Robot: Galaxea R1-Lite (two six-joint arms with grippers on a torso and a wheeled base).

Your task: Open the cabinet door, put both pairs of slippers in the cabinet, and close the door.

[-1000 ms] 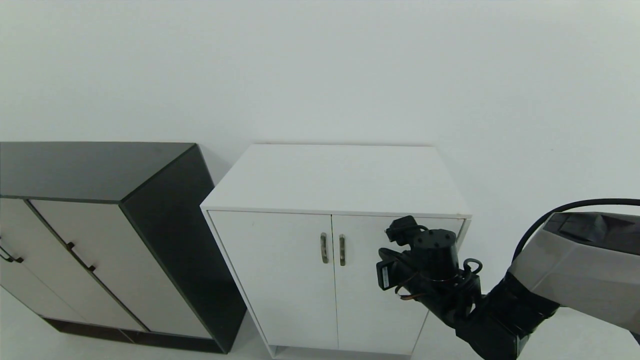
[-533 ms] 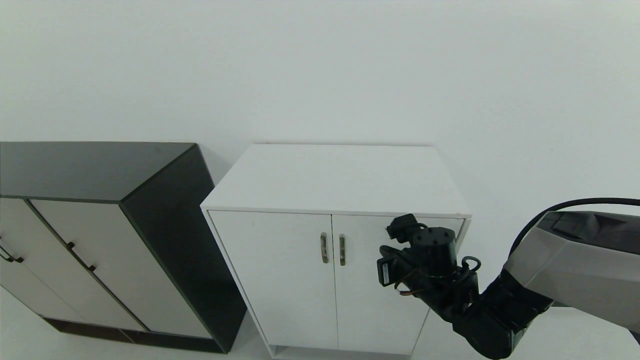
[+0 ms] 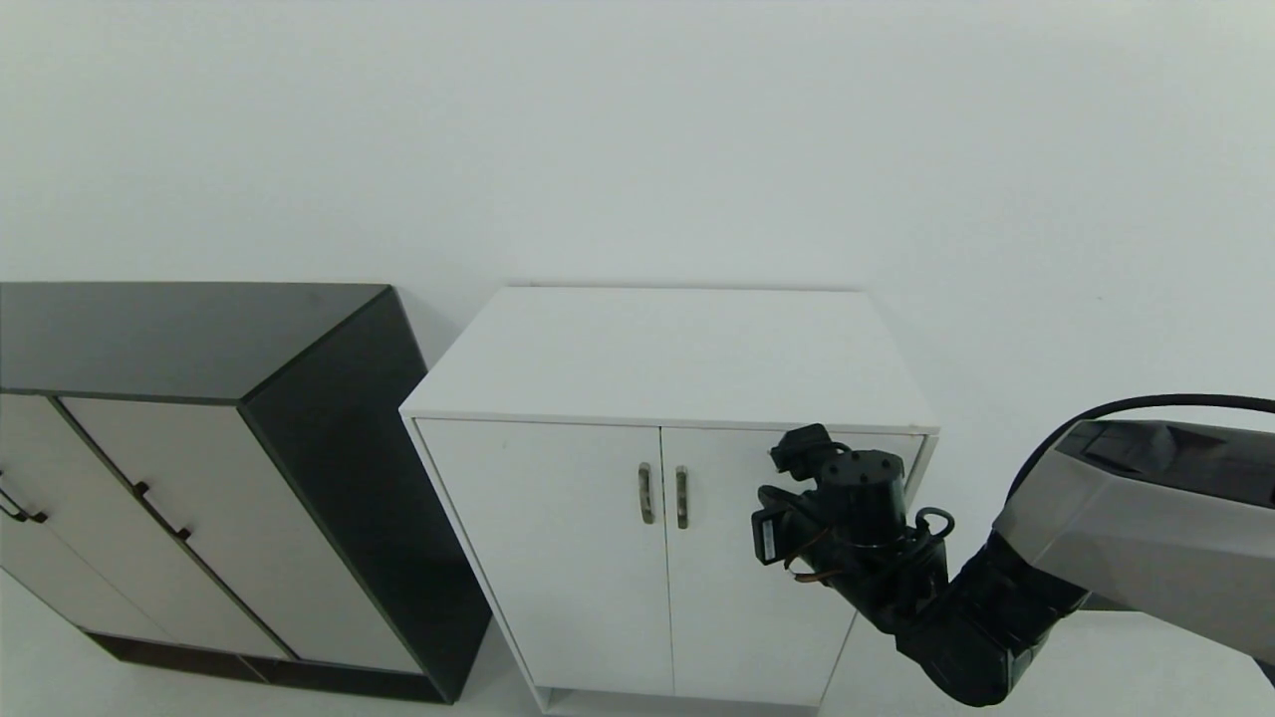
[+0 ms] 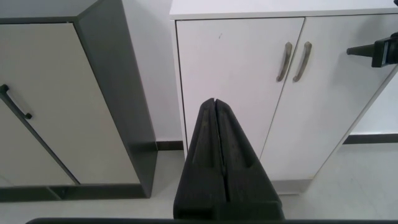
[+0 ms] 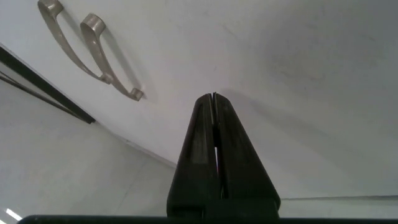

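Note:
The white cabinet (image 3: pixel 667 354) stands against the wall with both doors closed. Its two metal handles (image 3: pixel 662 495) sit side by side at the centre seam. My right gripper (image 3: pixel 795 450) is shut with nothing in it. It hovers in front of the right door (image 3: pixel 732 617), to the right of the handles, and in the right wrist view its fingertips (image 5: pixel 213 99) sit close to the door face beside the handles (image 5: pixel 87 53). My left gripper (image 4: pixel 214 102) is shut and empty, held back from the left door (image 4: pixel 233 81).
A dark-sided cabinet (image 3: pixel 339 478) with beige doors and black handles stands close to the left of the white one. A plain white wall (image 3: pixel 637 139) runs behind both. Pale floor (image 4: pixel 336 202) lies in front.
My right arm has crept slightly left, toward the cabinet front. The doors stay closed and the left arm has not moved.

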